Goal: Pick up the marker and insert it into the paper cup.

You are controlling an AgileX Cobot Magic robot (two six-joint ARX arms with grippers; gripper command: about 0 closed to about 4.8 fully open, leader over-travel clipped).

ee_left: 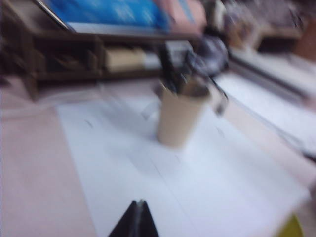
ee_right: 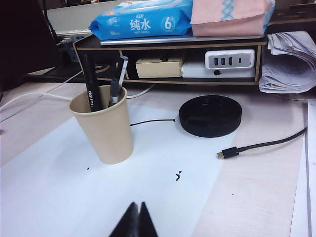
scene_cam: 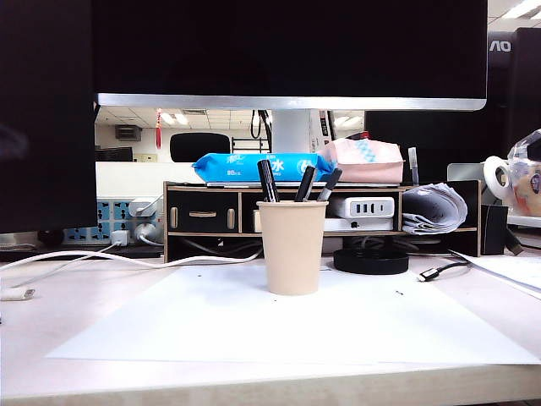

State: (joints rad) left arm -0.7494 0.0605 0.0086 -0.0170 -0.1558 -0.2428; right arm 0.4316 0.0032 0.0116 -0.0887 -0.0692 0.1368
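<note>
Desk (scene_cam: 76, 338) carries a white paper sheet (scene_cam: 355, 326), and behind it a dark wooden organizer shelf (scene_cam: 203, 218) topped by a blue wet-wipe pack (scene_cam: 254, 165) and a pink pack (scene_cam: 365, 161). Round black puck (ee_right: 210, 115) and a USB-C cable end (ee_right: 228, 153) lie beside the sheet, well apart from the cup. Paper cup (scene_cam: 292, 245) stands upright near the middle of the sheet. Marker (ee_right: 90, 84), black with white "deli" lettering, is already inside it, leaning on the rim with its top above the edge; two other pens share the cup. Left gripper (ee_left: 137, 219) shows only as a dark tip low in its blurred wrist view, fingers pressed together, nothing between them, short of the cup. Right gripper (ee_right: 137, 219) likewise has its fingers pressed together and empty, hovering over the sheet's near side. The right arm does not appear in the exterior view. Judgement: insertion looks complete; what remains is clearing away. Doing that well means backing off without brushing the rim or the protruding pens, since the light cup would tip easily.
</note>
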